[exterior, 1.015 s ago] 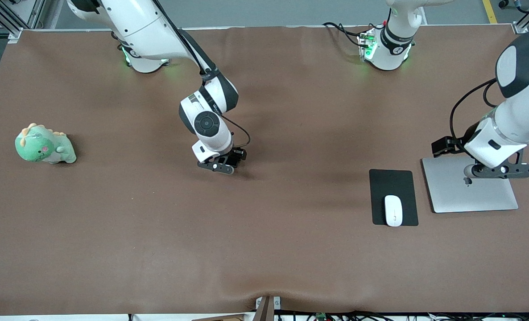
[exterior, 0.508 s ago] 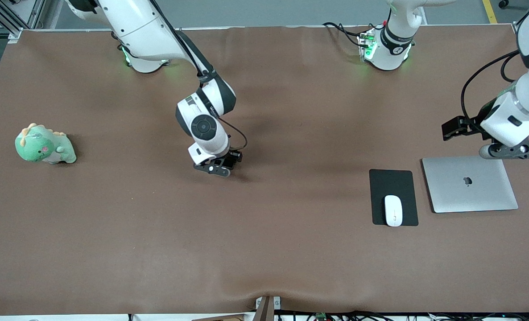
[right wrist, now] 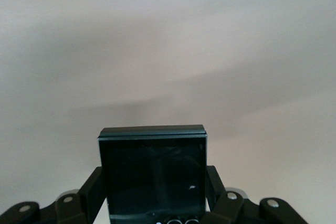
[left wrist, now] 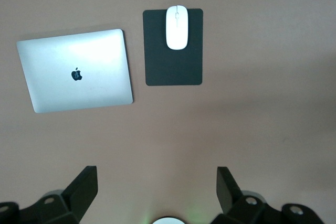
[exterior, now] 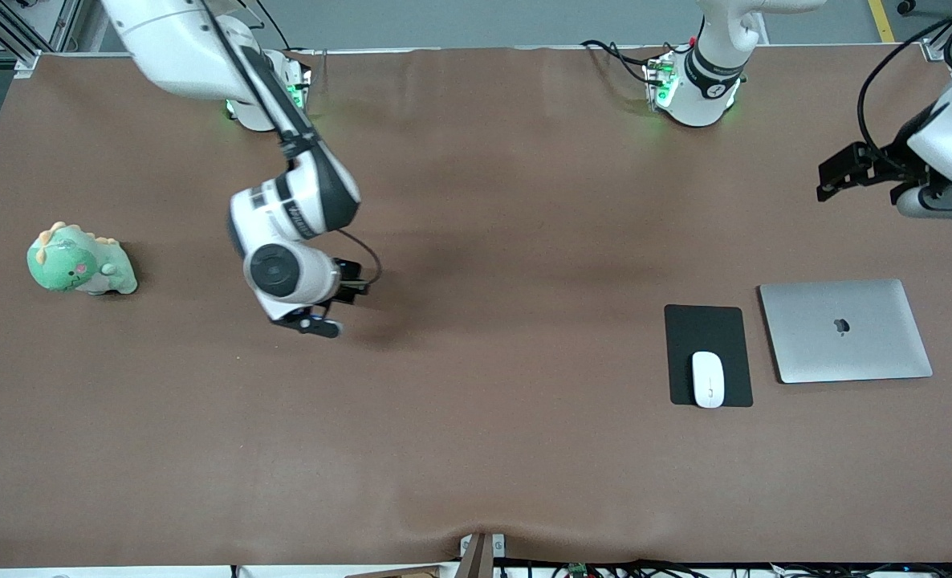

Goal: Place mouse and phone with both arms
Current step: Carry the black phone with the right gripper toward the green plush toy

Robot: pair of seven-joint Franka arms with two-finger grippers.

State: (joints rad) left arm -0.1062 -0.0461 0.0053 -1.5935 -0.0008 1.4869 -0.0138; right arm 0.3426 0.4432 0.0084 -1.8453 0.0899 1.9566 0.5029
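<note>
Brown cloth-covered desk (exterior: 476,449): wide bare stretch in the mid and along the camera-side edge. Small white oval glossy mouse (exterior: 708,380) sits on the camera-side end of a matte black rectangular pad (exterior: 706,337), toward the left arm's end of the desk. Closed silver laptop (exterior: 845,330) just beside the pad, not touching, w/ an apple logo on the lid; no other writing legible.

Right gripper (right wrist: 153,192) is over bare cloth mid-desk, fingers clamped on the small glossy black squarish phone (right wrist: 152,177); in front view the wrist hides the phone.

Left gripper (left wrist: 157,192) is up over the desk's left-arm end edge, fingers (left wrist: 84,184) wide apart, empty; partly cut off by the frame.

Green plush dinosaur toy (exterior: 79,261) near the right arm's end edge, well apart from the rest.
</note>
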